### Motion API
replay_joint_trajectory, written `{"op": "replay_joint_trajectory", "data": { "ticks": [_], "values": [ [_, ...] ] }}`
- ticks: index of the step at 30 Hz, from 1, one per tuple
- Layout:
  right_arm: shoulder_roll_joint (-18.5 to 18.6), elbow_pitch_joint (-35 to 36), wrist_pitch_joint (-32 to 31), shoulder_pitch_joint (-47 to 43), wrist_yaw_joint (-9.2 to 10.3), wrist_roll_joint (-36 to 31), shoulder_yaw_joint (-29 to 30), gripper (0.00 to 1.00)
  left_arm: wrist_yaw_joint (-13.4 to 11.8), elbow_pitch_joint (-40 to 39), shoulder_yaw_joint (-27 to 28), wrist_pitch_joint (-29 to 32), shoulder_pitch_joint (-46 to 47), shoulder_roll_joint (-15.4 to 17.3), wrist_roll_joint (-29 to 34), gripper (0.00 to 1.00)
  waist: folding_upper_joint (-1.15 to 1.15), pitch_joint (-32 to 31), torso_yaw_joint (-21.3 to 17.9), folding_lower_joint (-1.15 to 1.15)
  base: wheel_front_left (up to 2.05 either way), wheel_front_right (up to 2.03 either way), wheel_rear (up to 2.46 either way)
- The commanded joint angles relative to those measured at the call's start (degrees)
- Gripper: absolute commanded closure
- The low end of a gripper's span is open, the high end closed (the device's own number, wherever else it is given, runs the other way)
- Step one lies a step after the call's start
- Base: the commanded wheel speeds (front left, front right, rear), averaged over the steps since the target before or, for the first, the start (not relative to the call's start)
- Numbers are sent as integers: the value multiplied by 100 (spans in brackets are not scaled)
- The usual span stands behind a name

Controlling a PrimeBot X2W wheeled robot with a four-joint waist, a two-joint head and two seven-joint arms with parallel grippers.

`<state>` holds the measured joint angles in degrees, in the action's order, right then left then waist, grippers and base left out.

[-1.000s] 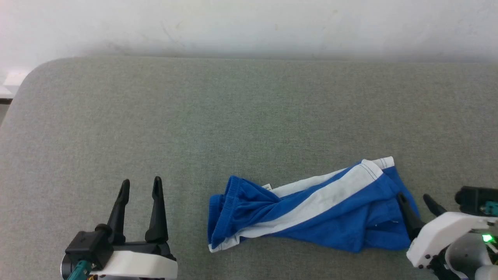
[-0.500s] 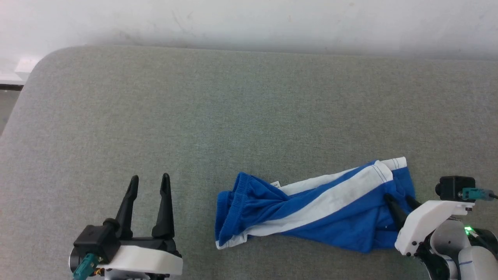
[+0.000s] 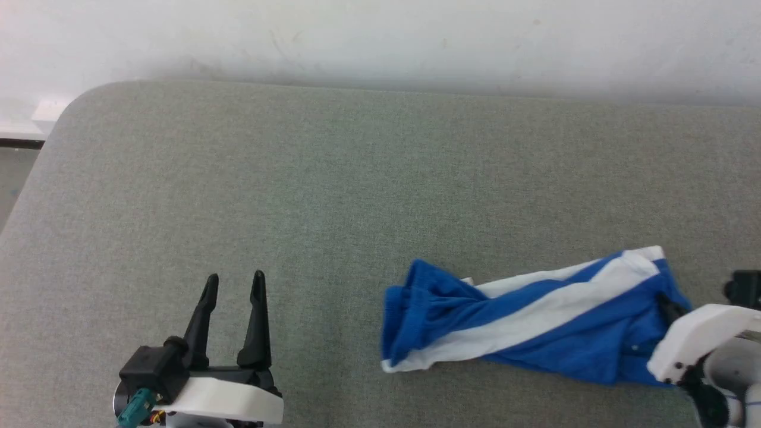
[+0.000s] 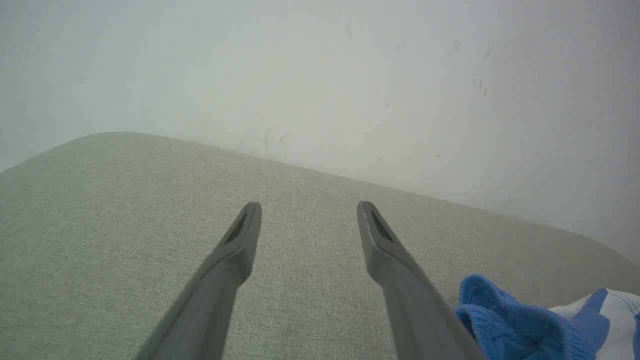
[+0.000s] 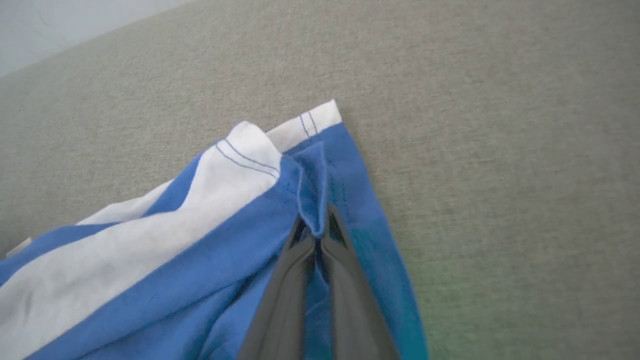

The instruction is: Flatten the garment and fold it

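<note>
The garment (image 3: 535, 321), blue shorts with white stripes, lies bunched and twisted on the grey cushion (image 3: 333, 178) at the lower right of the head view. My right gripper (image 3: 667, 304) is shut on a fold of blue cloth at its right end. In the right wrist view the fingertips (image 5: 316, 231) pinch a raised blue pleat of the garment (image 5: 200, 225) near the hem. My left gripper (image 3: 233, 284) stands open at the lower left, well apart from the shorts. In the left wrist view, my left gripper (image 4: 309, 212) hovers over bare fabric, the garment's blue waistband (image 4: 505, 320) to its right.
A pale wall (image 3: 380, 35) runs along the cushion's far edge. The cushion's rounded corner (image 3: 71, 104) sits at the upper left, with a floor gap beside it. Bare grey fabric stretches between my left gripper and the shorts.
My right gripper has closed on the right end of the shorts and drawn them rightward. The head camera has also shifted. My left gripper stays open.
</note>
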<state>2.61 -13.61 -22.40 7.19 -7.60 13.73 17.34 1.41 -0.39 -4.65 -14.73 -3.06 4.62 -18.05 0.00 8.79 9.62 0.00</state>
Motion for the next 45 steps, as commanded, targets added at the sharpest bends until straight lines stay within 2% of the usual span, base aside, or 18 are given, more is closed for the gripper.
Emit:
{"op": "replay_joint_trajectory", "data": {
  "ticks": [1, 5, 12, 19, 33, 38, 45],
  "values": [
    [27, 99, 47, -45, 11, -149, 193, 100, 32, 24, 29, -27, 19, -24, 40, 0, 0, -33, -22, 0, 0, 0, 0],
    [27, 339, 29, -174, 11, -380, 713, 100, 39, 42, 55, -27, -44, -30, 59, 0, 0, -110, -77, 0, 0, 0, 0],
    [27, 665, -72, -353, 11, -405, 872, 100, 58, 68, 49, -27, -130, -4, 85, 0, 0, -225, -176, 0, 0, 0, 0],
    [27, 1140, -224, -489, 11, 85, -30, 100, 66, 147, -60, -21, -150, -11, 74, 0, 0, -347, -213, 0, 0, 0, 0],
    [27, 2167, -709, -426, 11, 498, -2092, 100, 34, 218, -176, -3, -227, -29, -27, 0, 0, -451, 9, 0, 0, 0, 0],
    [27, 1985, -749, -260, 11, 618, -2760, 100, 22, 247, -206, -5, -180, -41, -75, 0, 0, -393, 63, 0, 0, 0, 0],
    [27, 931, -685, -1, 11, 524, -3252, 100, 27, 302, -240, -9, -57, -57, -143, 0, 0, -290, 173, 0, 0, 0, 0]
  ]
}}
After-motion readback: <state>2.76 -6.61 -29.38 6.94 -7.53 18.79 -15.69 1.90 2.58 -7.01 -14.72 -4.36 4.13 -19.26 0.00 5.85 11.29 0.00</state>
